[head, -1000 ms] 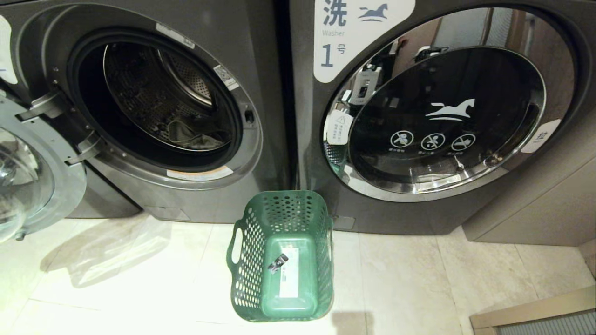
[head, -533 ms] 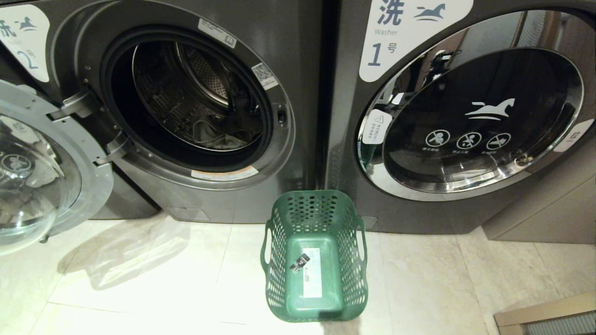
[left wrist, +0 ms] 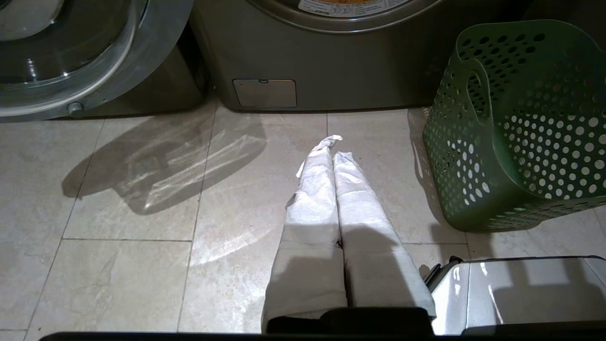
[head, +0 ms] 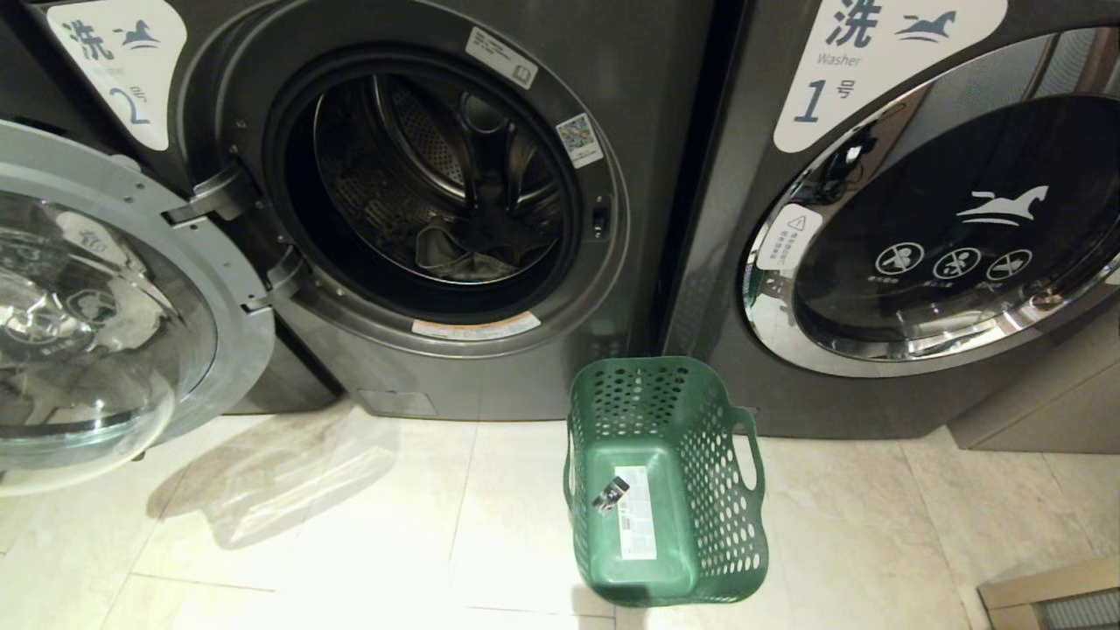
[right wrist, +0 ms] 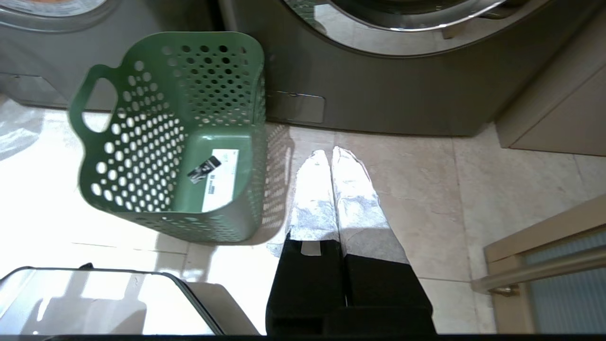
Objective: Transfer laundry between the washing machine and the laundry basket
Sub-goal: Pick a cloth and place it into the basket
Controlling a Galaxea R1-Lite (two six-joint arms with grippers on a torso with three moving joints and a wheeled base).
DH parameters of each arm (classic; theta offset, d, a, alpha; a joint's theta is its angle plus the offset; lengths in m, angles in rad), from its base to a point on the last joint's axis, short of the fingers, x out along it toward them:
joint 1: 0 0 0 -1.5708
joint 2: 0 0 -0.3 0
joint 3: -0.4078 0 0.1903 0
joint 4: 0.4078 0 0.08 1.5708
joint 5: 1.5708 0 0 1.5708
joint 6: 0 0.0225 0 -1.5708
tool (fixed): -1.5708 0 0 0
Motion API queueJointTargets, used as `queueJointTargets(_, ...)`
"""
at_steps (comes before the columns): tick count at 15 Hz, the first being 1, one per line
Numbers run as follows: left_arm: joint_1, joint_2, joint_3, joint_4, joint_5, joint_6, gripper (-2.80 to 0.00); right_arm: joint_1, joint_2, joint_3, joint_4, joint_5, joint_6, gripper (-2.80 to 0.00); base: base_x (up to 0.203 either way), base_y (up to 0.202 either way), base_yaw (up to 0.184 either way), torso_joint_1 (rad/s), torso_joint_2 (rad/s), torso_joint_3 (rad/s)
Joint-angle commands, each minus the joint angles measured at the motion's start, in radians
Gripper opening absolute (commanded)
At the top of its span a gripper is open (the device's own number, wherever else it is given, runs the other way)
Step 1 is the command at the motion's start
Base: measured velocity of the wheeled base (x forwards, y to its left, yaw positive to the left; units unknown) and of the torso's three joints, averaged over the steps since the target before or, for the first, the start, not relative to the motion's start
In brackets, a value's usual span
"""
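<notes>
Laundry point(head: 455, 254) lies in the drum of the washing machine point(head: 437, 184), door swung open. Laundry basket point(head: 665, 481) on floor nearby, holds no cloth. Left gripper point(left wrist: 331, 147) and right gripper point(right wrist: 326, 156) closed, empty, hanging over the tiles. Transfer not begun.

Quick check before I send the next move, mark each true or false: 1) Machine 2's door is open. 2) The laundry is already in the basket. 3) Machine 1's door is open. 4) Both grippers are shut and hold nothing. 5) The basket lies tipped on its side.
1) True: the washing machine marked 2 has its door swung wide open.
2) False: the laundry lies in the drum; the laundry basket holds only a label and a small tag.
3) False: the machine labelled 1 is closed.
4) True: left gripper and right gripper are shut, empty, above the floor.
5) False: it stands upright on the floor.
</notes>
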Motion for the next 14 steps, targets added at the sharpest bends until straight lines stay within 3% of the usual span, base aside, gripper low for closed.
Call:
queueJointTargets(1,0.000,0.001,0.002,0.000,0.000,-0.001,-2.80,0.000,0.000,0.000,0.000,0.001,-0.002,-2.80,0.000,0.197,-0.001,0.002,-0.01,0.002)
queueJointTargets(14,0.000,-0.001,0.002,0.000,0.000,-0.001,-2.80,0.000,0.000,0.000,0.000,0.001,-0.002,-2.80,0.000,0.195,-0.002,0.002,0.00,0.003)
